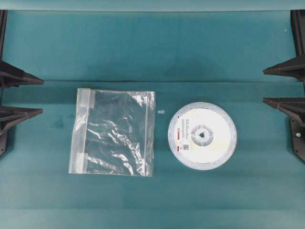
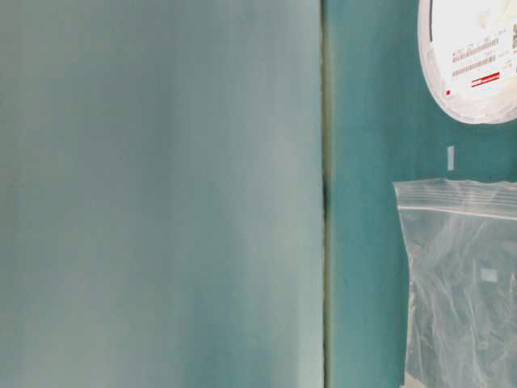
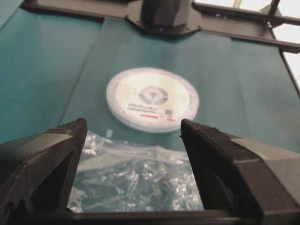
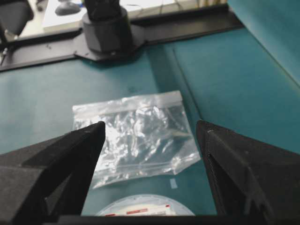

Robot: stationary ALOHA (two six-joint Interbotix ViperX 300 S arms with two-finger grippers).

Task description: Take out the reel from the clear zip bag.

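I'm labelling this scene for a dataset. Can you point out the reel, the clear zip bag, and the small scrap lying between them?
reel (image 1: 202, 135): overhead view, on its grey hub.
clear zip bag (image 1: 116, 133): overhead view, on the crinkled middle of the plastic.
small scrap (image 1: 161, 112): overhead view, on its middle.

Reel (image 1: 202, 135) lies flat beside empty bag (image 1: 113, 132)

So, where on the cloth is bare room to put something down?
Bare cloth lies above and below the clear zip bag and the reel, and between each and the open tool on its side, left tool and right tool. The tight spot is the strip between bag and reel, where a small white scrap lies.
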